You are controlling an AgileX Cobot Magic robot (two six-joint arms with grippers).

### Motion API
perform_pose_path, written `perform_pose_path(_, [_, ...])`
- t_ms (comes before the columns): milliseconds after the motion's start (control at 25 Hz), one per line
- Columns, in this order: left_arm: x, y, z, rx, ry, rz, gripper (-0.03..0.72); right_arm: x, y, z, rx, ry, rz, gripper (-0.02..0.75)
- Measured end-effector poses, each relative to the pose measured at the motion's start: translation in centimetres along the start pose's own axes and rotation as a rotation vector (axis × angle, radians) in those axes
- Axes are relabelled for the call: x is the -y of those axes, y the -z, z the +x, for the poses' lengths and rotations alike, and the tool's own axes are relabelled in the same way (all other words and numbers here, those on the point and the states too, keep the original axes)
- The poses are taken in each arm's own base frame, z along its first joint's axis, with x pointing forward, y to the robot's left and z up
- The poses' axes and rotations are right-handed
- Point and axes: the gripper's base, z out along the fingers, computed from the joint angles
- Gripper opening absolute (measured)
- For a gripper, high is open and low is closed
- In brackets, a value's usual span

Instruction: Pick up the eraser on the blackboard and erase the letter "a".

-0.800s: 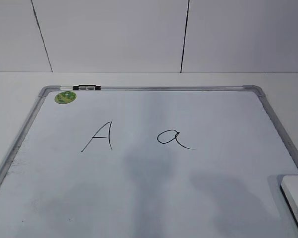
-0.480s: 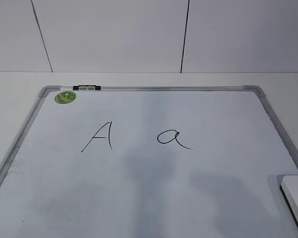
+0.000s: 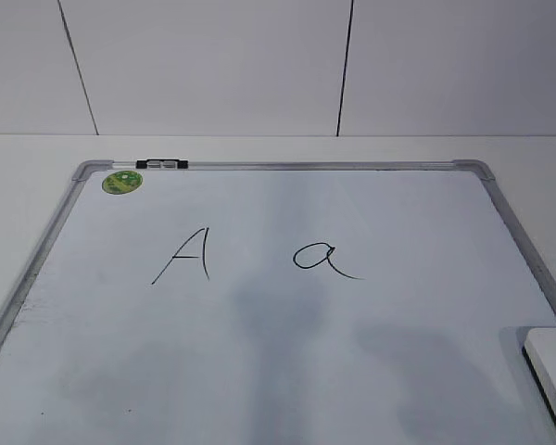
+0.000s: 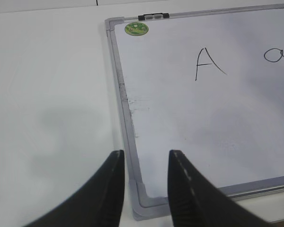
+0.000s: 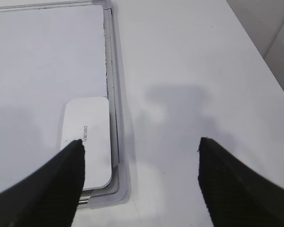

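- Nothing on the board has visibly moved since the earlier exterior frames: the eraser (image 5: 87, 142) lies untouched in the blackboard's (image 3: 287, 167) near right corner, against the frame.
- Unerased, the letter "a" (image 3: 324, 257) sits mid-board beside the capital "A" (image 3: 185, 255).
- Above the eraser's right edge hangs the right gripper (image 5: 139, 146), jaws spread wide and empty, so the pick-up looks not yet begun.
- Idle over the near left corner, the left gripper (image 4: 144, 163) is slightly parted.

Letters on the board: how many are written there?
2. The capital "A" is left of centre on the blackboard; the letter "a" is to its right. Nothing seems hidden.
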Motion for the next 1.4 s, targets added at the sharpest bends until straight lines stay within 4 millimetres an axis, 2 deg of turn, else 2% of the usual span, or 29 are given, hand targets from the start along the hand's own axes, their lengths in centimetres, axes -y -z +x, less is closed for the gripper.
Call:
perform_pose_path(760, [0.0,0.0,0.0,0.000,0.000,0.000,0.235,-0.1,0.3,-0.1,-0.004,-0.010,-0.018,0.592])
perform_pose_path(1040, [0.0,0.0,0.0,0.000,0.000,0.000,0.235,-0.2,0.1,-3.0,-0.100,0.032,-0.019,0.592])
perform_pose_path(1200, [0.0,0.0,0.0,0.000,0.000,0.000,0.235,-0.2,-1.4,-4.4,-0.248,0.053,-0.004,0.592])
perform_pose_path(1400, [0.0,0.0,0.0,0.000,0.000,0.000,0.235,-0.4,-2.9,-4.8,-0.377,0.063,-0.006,0.592])
